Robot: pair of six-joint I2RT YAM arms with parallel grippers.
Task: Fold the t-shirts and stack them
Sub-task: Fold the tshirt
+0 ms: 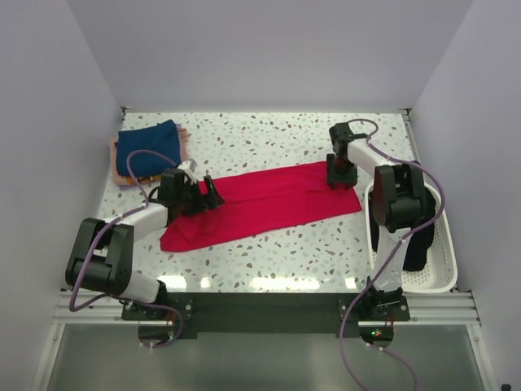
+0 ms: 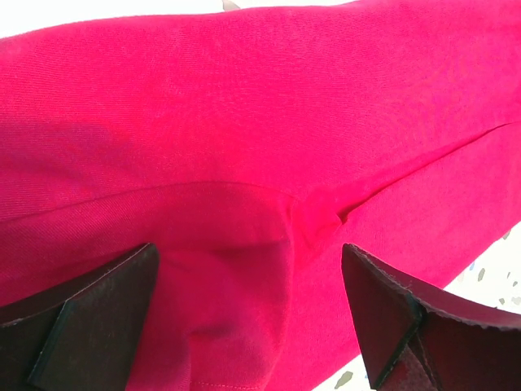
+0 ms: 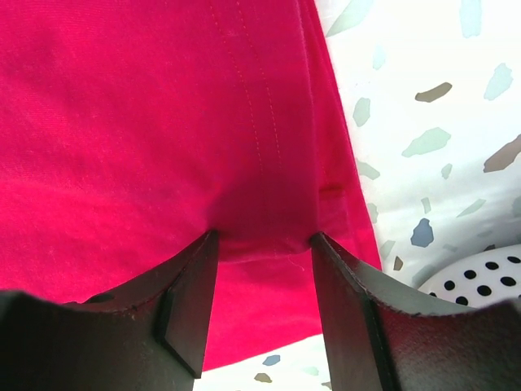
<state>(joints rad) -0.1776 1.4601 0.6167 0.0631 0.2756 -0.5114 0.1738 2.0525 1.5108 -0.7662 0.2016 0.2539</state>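
Observation:
The crimson-red t-shirt (image 1: 260,208) lies as a long folded band slanting across the table. My left gripper (image 1: 207,195) hovers over its left part; in the left wrist view the gripper (image 2: 248,273) is open wide, with red cloth (image 2: 260,122) and a crease below it. My right gripper (image 1: 340,177) is at the shirt's far right end. In the right wrist view the gripper (image 3: 262,238) is open to a narrower gap, both tips pressed onto the red shirt (image 3: 122,122) near its stitched hem. A navy tee (image 1: 148,149) lies folded on a pale pink one (image 1: 120,173) at the back left.
A white perforated basket (image 1: 444,252) stands along the right edge with black cloth (image 1: 415,244) in it; its rim shows in the right wrist view (image 3: 480,277). White walls close in the speckled table (image 1: 269,138) on three sides.

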